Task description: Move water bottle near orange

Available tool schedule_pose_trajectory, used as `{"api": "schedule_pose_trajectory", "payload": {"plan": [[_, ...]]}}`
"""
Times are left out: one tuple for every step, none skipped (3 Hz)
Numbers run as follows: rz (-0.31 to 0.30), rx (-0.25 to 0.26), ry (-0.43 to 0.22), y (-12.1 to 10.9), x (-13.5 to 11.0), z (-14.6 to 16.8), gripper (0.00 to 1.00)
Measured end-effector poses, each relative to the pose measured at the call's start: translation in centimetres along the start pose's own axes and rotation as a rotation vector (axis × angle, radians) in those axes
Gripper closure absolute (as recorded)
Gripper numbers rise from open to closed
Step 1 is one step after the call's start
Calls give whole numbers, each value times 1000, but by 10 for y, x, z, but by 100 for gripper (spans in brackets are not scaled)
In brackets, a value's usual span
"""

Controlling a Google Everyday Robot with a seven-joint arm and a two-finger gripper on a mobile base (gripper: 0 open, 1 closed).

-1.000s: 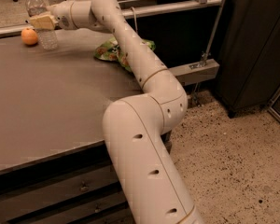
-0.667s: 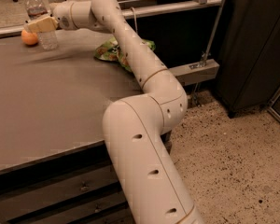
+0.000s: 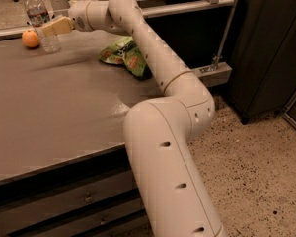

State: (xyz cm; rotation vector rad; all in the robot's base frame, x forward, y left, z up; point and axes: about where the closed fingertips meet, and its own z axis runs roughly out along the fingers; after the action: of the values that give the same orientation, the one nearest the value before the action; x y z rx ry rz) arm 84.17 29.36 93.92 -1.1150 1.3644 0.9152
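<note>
The water bottle [image 3: 38,14], clear with a white cap, stands upright on the grey table [image 3: 54,112] at the far left. The orange [image 3: 30,38] lies just left of its base, almost touching it. My gripper [image 3: 50,28] reaches in from the right at the bottle's lower half. Its tan fingers [image 3: 58,25] are open and lie alongside the bottle. The arm stretches across the table from the near right.
A green snack bag [image 3: 123,56] lies on the table under my forearm. A metal rail [image 3: 187,4] runs along the table's far edge. A dark cabinet [image 3: 271,43] stands to the right. Drawers [image 3: 64,201] sit below the table front.
My gripper and wrist have drawn back a little to the right. The bottle and the orange have stayed where they were.
</note>
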Motion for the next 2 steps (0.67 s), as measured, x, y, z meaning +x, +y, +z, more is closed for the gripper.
{"api": "schedule_pose_trajectory", "payload": {"plan": [[-61,72,-14,-6,-30,-70,0],[-130,98,-27,13,-51,-148,0]]}}
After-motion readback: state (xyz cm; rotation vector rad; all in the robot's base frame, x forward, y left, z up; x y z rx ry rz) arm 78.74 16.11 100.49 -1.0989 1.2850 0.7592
